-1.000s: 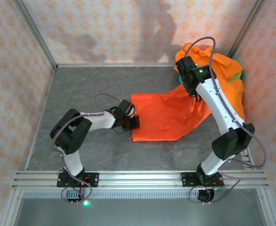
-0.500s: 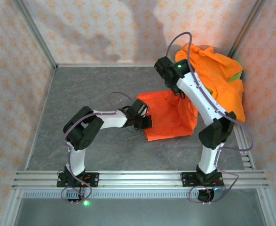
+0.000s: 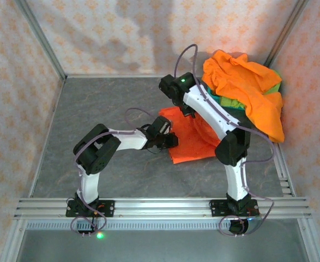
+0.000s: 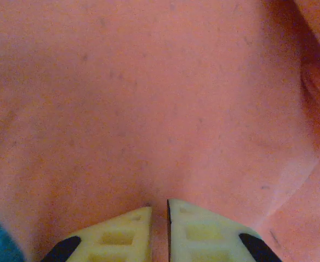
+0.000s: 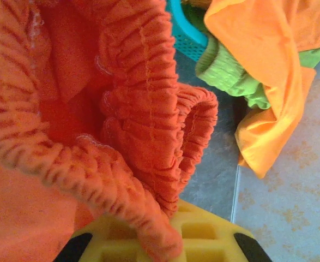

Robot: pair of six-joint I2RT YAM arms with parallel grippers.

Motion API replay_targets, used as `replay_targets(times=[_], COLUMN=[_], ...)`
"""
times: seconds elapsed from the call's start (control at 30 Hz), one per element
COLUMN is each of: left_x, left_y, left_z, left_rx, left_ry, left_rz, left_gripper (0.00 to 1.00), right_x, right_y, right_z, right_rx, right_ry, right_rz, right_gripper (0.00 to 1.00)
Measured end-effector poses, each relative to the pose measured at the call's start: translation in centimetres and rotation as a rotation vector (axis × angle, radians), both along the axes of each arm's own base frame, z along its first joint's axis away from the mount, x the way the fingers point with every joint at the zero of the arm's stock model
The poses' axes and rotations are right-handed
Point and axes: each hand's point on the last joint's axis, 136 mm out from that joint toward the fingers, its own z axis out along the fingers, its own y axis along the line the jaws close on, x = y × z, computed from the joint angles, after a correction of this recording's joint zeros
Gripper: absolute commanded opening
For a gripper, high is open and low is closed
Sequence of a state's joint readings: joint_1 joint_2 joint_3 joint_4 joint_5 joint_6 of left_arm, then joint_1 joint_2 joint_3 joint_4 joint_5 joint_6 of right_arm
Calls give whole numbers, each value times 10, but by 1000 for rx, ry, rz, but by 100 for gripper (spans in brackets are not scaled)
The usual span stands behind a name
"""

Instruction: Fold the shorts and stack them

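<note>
Left pincer [image 4: 160, 207] had its two fingers almost together, with just a thin slit between them. Orange cloth was in that slit, but I could not tell if it was pinched or loose. This pincer sat at the side of the orange shorts [image 3: 195, 146] that was away from the basket [image 5: 188, 39]. Right pincer [image 5: 173, 224] was shut tight on the bunched, stretchy waist of the same shorts, on the side nearer the basket. The orange shorts lay fairly flat on the grey table [image 3: 110, 109] at the left end, with the waist end held up off it, just beside the basket and to its left. More orange shorts were heaped in a pile [image 3: 247, 82] on top of the basket and hung over its side. Green shorts [image 5: 230, 73] peeked out from under the pile.
</note>
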State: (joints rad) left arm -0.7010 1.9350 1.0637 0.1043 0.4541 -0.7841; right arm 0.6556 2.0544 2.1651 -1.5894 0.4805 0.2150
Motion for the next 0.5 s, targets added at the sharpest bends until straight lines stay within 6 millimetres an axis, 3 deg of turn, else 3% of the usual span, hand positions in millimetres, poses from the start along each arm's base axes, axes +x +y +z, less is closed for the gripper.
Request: replay_targets(times=[0.1,0.2,0.27,0.4,0.5], left_x=[-4,-4,-5,-8,-3], left_y=[12,24,33,61,87], left_z=[15,40,54,77,98], left_rx=[-14,-43,-56,-63,-65], left_ry=[-33,-98,-141,-219,-289], left_rz=[45,100,135,227,314], left_gripper=[47,55,61,71,79], right_x=[2,2,2,-4,-16], right_y=[5,14,23,61,99], right_z=[-11,-22,-30,-52,-69], right_rx=[15,60,114,324,519], right_ry=[16,37,51,125,221], right_rz=[-10,-20,-34,-39,-19], right_gripper=[0,9,20,65,79])
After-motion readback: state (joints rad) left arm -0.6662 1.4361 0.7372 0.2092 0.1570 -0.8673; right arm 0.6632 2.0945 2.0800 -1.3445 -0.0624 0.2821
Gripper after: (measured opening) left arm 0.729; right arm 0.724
